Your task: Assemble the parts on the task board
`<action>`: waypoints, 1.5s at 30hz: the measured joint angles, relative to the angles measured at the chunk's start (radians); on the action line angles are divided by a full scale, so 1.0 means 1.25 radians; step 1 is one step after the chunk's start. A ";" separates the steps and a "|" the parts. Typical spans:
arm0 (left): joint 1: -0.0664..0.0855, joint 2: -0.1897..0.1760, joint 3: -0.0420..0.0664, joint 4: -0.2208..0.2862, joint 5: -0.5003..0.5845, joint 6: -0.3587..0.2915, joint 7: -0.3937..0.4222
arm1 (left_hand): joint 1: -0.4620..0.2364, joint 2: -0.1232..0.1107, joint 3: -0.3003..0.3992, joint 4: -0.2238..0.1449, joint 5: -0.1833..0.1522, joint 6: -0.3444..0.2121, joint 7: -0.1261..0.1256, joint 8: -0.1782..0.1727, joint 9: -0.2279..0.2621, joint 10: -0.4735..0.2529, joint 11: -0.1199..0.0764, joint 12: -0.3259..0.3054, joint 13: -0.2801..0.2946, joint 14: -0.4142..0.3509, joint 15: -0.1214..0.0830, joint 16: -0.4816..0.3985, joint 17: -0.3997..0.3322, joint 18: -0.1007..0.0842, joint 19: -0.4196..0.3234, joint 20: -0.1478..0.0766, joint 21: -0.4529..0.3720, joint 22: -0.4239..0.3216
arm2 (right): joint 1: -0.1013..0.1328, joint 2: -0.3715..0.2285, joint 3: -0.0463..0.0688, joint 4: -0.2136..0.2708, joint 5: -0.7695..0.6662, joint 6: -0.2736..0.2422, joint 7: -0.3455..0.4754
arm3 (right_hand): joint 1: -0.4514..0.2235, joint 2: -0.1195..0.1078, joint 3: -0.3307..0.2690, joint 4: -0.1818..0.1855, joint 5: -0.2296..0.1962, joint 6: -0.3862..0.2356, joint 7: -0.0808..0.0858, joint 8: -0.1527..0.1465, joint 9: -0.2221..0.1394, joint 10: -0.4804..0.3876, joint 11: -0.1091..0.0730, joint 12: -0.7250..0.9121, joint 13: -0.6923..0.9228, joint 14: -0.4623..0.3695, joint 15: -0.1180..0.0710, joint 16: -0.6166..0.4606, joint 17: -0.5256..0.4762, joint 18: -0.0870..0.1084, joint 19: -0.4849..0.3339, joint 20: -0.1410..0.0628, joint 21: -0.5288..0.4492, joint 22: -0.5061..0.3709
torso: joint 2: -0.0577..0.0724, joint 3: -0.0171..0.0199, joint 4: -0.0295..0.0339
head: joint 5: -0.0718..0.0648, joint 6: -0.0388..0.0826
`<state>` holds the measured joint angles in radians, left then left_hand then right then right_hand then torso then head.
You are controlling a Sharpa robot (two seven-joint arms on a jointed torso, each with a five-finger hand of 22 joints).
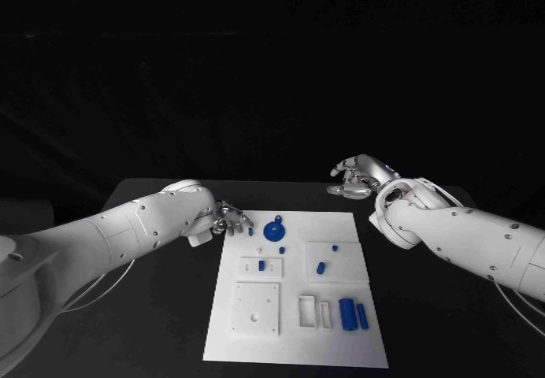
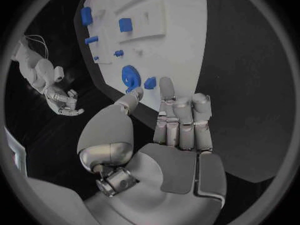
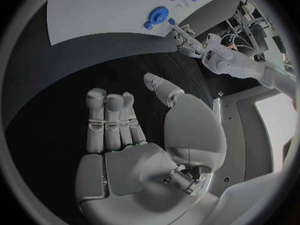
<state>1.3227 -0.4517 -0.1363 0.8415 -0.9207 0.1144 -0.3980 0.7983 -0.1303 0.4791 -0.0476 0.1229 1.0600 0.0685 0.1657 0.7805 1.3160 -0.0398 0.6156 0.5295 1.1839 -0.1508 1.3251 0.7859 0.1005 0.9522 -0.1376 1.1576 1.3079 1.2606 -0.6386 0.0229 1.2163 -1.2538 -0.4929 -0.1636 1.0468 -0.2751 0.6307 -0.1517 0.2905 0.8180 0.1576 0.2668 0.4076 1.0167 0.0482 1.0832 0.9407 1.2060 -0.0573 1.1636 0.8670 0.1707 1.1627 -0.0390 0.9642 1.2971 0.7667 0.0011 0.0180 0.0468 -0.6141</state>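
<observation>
At the black table (image 1: 159,315) I have both arms out over the far end of the white task board (image 1: 295,346), where the blue parts wait. My left hand (image 1: 223,220) hangs at the board's far left corner, fingers loose and apart, holding nothing; in its wrist view the fingertips (image 2: 166,85) reach just short of a small blue piece (image 2: 150,82), with the round blue gear (image 1: 274,231) just beyond it, so the nearest part lies straight ahead of those fingers and inward over the board. My right hand (image 1: 361,177) floats past the board's far right corner, well apart from any part, its fingers bent and together, thumb out, grasping nothing (image 3: 134,135). I judge the left hand far nearer to the gear, and the coming reach to be its own. Two long blue bars (image 1: 354,313) lie side by side at the board's near right, long axes running toward me. Whether the fingertips already touch the small piece I cannot tell, and in the head view my left hand partly covers it.
</observation>
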 measured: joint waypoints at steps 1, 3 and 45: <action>0.000 0.001 0.000 -0.002 0.000 0.001 0.001 | 0.004 0.003 -0.001 -0.001 0.000 0.000 0.000 0.000 0.000 0.000 0.000 0.000 0.000 0.000 0.000 0.000 0.000 0.000 0.000 0.000 0.000 0.000 | 0.000 0.000 0.000 0.000 0.000 0.000 0.000 | 0.000 0.000 0.000 0.000 0.000 0.000 0.000 0.000 0.000 0.000 0.000 0.000 0.000 0.000 0.000 0.000 0.000 0.000 0.000 0.000 0.000 0.000 | 0.000 0.0000 0.0000 | 0.000 0.000; -0.001 0.004 0.000 -0.005 0.001 0.002 0.002 | 0.003 0.003 -0.002 -0.004 0.000 -0.001 -0.001 0.000 0.000 0.000 0.000 0.003 0.000 -0.001 0.001 0.000 0.000 0.000 0.000 0.000 0.000 0.000 | 0.000 0.000 0.000 0.000 0.000 0.000 0.000 | 0.000 0.000 0.000 0.000 0.000 -0.001 -0.001 0.000 0.000 0.000 0.000 0.000 0.000 0.000 0.000 0.000 0.000 0.000 0.000 0.000 0.000 0.000 | 0.000 0.0000 0.0002 | 0.000 -0.001; -0.011 0.026 0.001 -0.037 0.033 0.006 0.026 | 0.044 0.079 0.002 -0.068 0.004 -0.006 -0.002 0.000 -0.007 0.000 0.000 0.006 0.001 -0.002 0.005 0.000 -0.002 -0.001 -0.003 0.003 0.000 0.000 | 0.000 0.003 0.000 0.001 0.000 0.000 0.000 | 0.000 0.000 0.000 0.000 0.000 0.000 0.001 0.000 0.000 0.000 0.000 0.003 -0.003 0.000 0.000 0.000 -0.001 0.000 0.004 -0.002 0.000 0.001 | -0.001 -0.0002 0.0014 | -0.003 -0.004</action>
<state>1.3085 -0.4188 -0.1348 0.7948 -0.8791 0.1220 -0.3658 0.8530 -0.0317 0.4812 -0.1331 0.1285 1.0529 0.0664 0.1657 0.7718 1.3159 -0.0400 0.6235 0.5308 1.1808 -0.1442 1.3251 0.7837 0.0998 0.9487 -0.1340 1.1576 1.3074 1.2607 -0.6351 0.0230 1.2173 -1.2540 -0.4928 -0.1639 1.0468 -0.2751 0.6307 -0.1517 0.2905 0.8174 0.1587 0.2668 0.4076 1.0167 0.0482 1.0870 0.9369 1.2058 -0.0571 1.1636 0.8662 0.1709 1.1682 -0.0410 0.9641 1.2977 0.7660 0.0009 0.0198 0.0429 -0.6195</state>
